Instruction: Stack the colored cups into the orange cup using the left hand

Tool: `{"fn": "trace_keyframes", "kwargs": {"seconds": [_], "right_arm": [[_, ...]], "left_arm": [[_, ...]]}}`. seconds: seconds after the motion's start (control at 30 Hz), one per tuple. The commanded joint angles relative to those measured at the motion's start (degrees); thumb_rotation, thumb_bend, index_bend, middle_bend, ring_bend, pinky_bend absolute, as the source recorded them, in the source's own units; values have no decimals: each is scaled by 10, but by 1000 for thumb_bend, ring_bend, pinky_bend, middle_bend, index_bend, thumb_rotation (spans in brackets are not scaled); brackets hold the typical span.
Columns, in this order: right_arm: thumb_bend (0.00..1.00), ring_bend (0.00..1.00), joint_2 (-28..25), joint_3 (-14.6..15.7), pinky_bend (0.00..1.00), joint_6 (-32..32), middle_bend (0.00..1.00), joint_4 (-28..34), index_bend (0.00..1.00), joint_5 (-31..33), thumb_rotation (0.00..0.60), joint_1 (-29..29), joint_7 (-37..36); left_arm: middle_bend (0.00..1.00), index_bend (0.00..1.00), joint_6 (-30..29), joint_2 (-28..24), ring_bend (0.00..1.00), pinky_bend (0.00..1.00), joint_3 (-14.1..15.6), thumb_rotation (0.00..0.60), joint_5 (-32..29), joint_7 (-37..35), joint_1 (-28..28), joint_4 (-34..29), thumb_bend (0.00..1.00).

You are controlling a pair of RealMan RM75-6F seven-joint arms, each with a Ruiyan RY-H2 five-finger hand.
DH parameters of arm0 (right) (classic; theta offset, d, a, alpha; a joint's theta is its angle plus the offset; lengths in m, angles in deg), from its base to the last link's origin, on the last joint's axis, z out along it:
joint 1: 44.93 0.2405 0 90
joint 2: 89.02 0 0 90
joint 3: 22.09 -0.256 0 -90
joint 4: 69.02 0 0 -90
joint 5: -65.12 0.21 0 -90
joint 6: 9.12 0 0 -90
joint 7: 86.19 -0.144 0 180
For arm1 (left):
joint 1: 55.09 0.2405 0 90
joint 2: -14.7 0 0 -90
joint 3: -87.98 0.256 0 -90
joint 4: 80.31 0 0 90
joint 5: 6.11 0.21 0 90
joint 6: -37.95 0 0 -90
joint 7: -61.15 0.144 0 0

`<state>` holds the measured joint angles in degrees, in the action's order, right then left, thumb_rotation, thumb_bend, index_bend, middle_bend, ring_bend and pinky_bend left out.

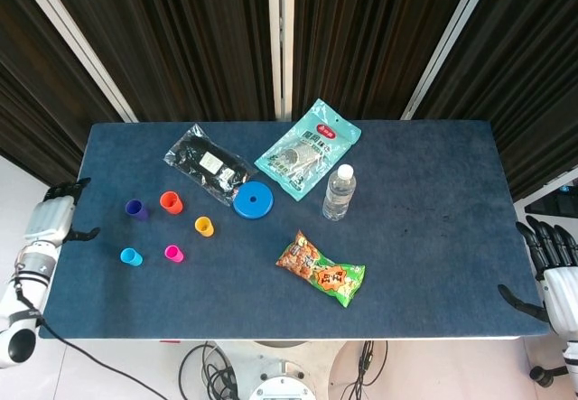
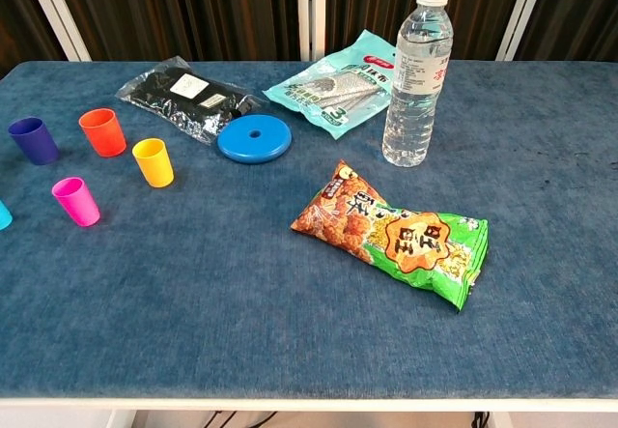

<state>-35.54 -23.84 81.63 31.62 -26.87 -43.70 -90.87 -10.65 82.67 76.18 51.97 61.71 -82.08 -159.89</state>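
Observation:
The orange cup [image 1: 171, 202] [image 2: 102, 131] stands upright on the left part of the blue table. Around it stand a purple cup [image 1: 136, 209] [image 2: 33, 140], a yellow cup [image 1: 204, 227] [image 2: 154, 161], a pink cup [image 1: 173, 254] [image 2: 75, 201] and a light blue cup [image 1: 131, 256] [image 2: 3, 215], the last cut off at the chest view's left edge. My left hand [image 1: 56, 218] hovers at the table's left edge, left of the purple cup, fingers apart and empty. Off the table's right front corner, my right hand [image 1: 551, 257] is open; the chest view shows neither hand.
A black packet [image 1: 209, 162], a blue disc [image 1: 253, 200], a teal packet [image 1: 307, 148] and a water bottle [image 1: 339, 192] lie behind and right of the cups. A snack bag [image 1: 320, 268] lies mid-table near the front. The table [image 1: 433, 237] is bare blue cloth at its right end.

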Motion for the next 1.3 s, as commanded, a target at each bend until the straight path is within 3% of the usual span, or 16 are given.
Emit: {"fn": "trace_keyframes", "kwargs": {"seconds": [0.03, 0.7, 0.97, 1.3], "right_arm": [[126, 0, -1, 1, 0, 3, 0, 1, 0, -1, 600, -3, -1], [154, 0, 8, 5, 0, -17, 0, -13, 0, 4, 600, -1, -13], [155, 0, 8, 6, 0, -18, 0, -17, 0, 3, 600, -1, -18], [158, 0, 9, 5, 0, -25, 0, -17, 0, 5, 600, 3, -18]], "left_arm": [[119, 83, 14, 12, 0, 3, 0, 600, -4, 3, -12, 12, 234], [225, 203, 46, 108, 0, 3, 22, 600, 5, 58, -76, 113, 237], [308, 325, 44, 131, 0, 9, 24, 600, -9, 75, -82, 145, 244], [320, 313, 47, 156, 0, 12, 23, 600, -2, 64, -88, 176, 244]]}}
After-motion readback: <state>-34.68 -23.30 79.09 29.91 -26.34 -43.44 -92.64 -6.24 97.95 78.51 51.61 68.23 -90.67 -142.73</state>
